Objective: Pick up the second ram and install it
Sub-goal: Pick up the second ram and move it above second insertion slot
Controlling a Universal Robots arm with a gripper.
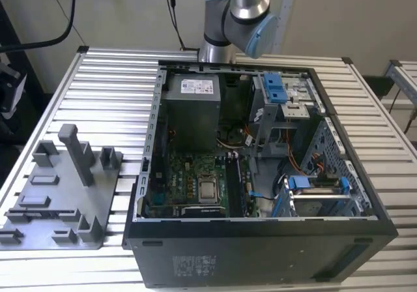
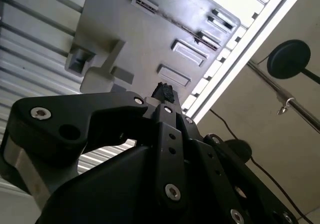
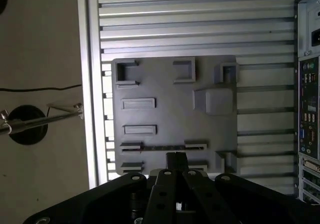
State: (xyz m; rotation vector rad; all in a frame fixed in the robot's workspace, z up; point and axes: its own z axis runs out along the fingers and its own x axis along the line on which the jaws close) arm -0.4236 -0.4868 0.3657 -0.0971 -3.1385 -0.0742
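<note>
The second ram (image 3: 164,147) is a thin dark strip lying on edge between two holders of the grey plastic tray (image 3: 170,119). It appears in the second wrist view as a dark line (image 2: 182,25) on the tray (image 2: 130,39). My gripper (image 3: 176,158) hangs well above the tray, its black fingertips pressed together with nothing between them. Its tips sit just off the ram's middle, over the tray's edge. The second wrist view shows the same shut tips (image 2: 163,90). In the exterior view, the tray (image 1: 65,194) sits on the exterior view's left.
An open computer case (image 1: 260,240) lies on the slatted aluminium table (image 1: 111,83), with motherboard (image 1: 195,181), power supply (image 1: 190,109) and blue-tabbed drive bays (image 1: 277,87) exposed. Its back panel (image 3: 307,84) borders the tray's side. A tall post (image 1: 77,152) rises from the tray. The arm's column (image 1: 238,18) stands behind the case.
</note>
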